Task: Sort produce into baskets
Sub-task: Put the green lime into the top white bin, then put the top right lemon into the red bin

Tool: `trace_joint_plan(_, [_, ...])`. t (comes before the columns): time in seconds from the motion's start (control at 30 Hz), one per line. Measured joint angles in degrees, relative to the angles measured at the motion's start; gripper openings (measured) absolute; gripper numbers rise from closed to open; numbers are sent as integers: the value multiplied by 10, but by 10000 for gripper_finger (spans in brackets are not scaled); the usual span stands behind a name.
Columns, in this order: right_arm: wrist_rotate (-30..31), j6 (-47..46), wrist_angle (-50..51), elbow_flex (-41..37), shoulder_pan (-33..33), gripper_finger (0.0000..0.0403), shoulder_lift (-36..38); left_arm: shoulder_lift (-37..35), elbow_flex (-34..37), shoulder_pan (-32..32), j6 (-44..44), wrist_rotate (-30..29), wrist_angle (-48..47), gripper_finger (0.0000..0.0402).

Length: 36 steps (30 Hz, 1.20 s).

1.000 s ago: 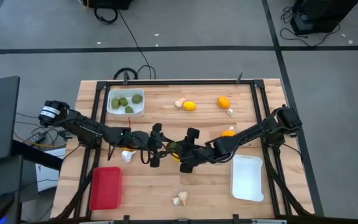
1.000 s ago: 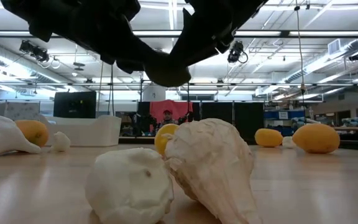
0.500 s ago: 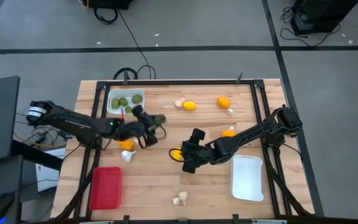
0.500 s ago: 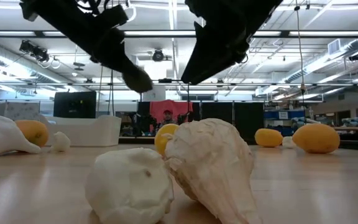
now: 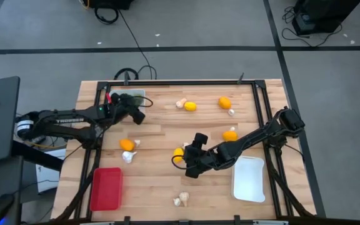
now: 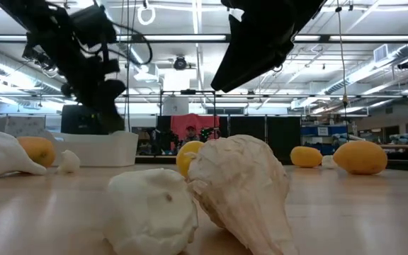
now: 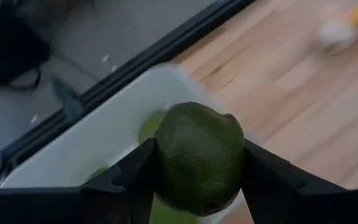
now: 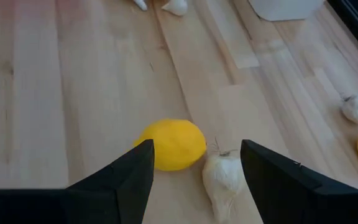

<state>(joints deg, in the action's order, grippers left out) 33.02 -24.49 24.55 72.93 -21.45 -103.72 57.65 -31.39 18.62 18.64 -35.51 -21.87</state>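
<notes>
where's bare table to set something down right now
Bare wood lies between the red plastic tray and the empty white plastic tray, apart from two whitish garlic pieces. The middle is crowded: the right gripper, open, hovers over a yellow fruit. The left gripper holds a dark green fruit over the far white tray.
</notes>
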Motion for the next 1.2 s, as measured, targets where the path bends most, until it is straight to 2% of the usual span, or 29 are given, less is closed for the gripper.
trace_joint_plan(0.2, [2, 0, -3, 0, 2, 248, 0, 8, 24, 58, 16, 7, 17, 203])
trace_joint_plan(0.37, [2, 0, -3, 0, 3, 248, 0, 8, 26, 74, 28, 9, 2, 213])
trace_joint_plan(0.53, [4, 0, -3, 0, 3, 248, 0, 8, 26, 74, 28, 45, 2, 253])
trace_joint_plan(0.8, [6, 0, -4, 0, 10, 248, 0, 8, 26, 74, 26, 56, 3, 321])
trace_joint_plan(0.97, [6, 2, -4, 0, 21, 248, 0, 8, 26, 65, -3, 58, 35, 327])
trace_joint_plan(1.2, [18, 24, -4, 0, 54, 248, 0, 8, 26, 23, -30, 58, 141, 320])
